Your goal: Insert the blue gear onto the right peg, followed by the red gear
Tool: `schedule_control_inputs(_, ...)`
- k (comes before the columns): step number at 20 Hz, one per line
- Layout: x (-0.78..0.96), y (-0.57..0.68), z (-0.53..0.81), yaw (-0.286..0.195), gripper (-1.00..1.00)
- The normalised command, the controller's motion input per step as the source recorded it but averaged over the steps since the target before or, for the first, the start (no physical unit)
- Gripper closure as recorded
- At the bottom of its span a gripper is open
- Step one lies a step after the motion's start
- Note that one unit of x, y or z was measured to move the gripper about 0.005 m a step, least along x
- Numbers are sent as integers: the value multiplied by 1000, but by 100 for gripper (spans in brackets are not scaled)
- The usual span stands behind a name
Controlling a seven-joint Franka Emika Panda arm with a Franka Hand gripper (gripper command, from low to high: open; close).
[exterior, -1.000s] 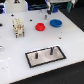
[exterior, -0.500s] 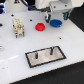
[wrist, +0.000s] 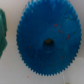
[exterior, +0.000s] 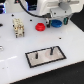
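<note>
Directly under my wrist cam: blue gear [wrist: 48, 43] flat on the white tabletop [exterior: 15, 52], red gear [exterior: 41, 26] nearby. Jaws' state: can't tell.

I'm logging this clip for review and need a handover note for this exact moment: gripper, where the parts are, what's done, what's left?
Gripper: over the blue gear; open or shut cannot be told.
Blue gear: on the white table, filling the wrist view, not on a peg.
Red gear: on the table beside it, to the exterior view's left.
Grey plate: nearer the camera, both pegs bare; right peg.
Done: nothing seated.
Left: blue gear onto the right peg, then red.
</note>
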Motion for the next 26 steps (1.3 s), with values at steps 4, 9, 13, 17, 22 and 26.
schedule_control_inputs(4,-282,155,-17,0,-100)
schedule_control_inputs(9,-219,24,-169,0,100)
schedule_control_inputs(13,-69,10,-95,0,100)
schedule_control_inputs(17,-78,9,-82,0,100)
schedule_control_inputs(22,-31,3,-29,0,100)
schedule_control_inputs(26,143,-4,205,0,100)
